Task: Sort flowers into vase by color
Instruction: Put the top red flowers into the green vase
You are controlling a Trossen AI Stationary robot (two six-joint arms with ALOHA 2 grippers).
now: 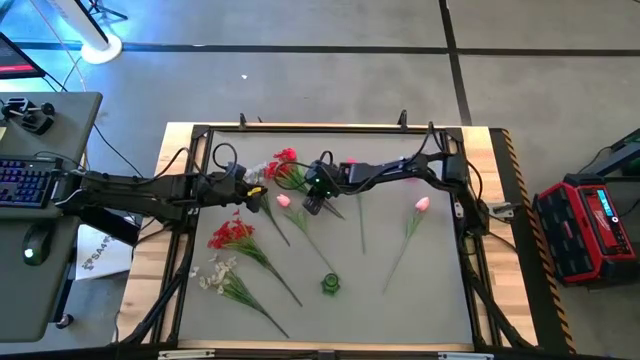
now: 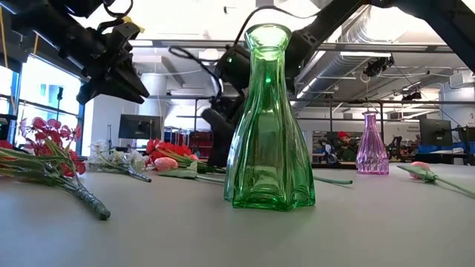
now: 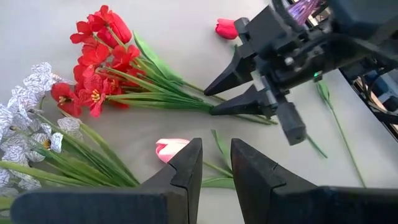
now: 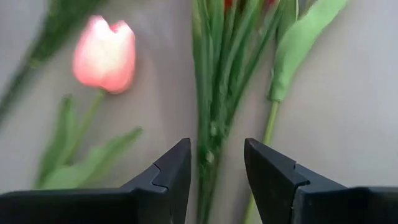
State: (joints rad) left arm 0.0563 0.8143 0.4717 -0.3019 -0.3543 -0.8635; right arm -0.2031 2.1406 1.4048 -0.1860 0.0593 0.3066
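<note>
Two dark, matte-black robot arms with slender tubular links and loose black cables looped along them. The left gripper [image 1: 262, 196] carries a yellow marking near its wedge-shaped black fingers [image 3: 186, 171]; the right gripper [image 1: 312, 205] shows a small green indicator light.

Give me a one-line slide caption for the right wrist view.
Right end effector, fingers open, straddles the green stems of a red flower bunch on the table, a pink tulip lying alongside.

Glossy green glass vase [image 2: 267, 126] on matt grey table [image 2: 237, 237]
</note>
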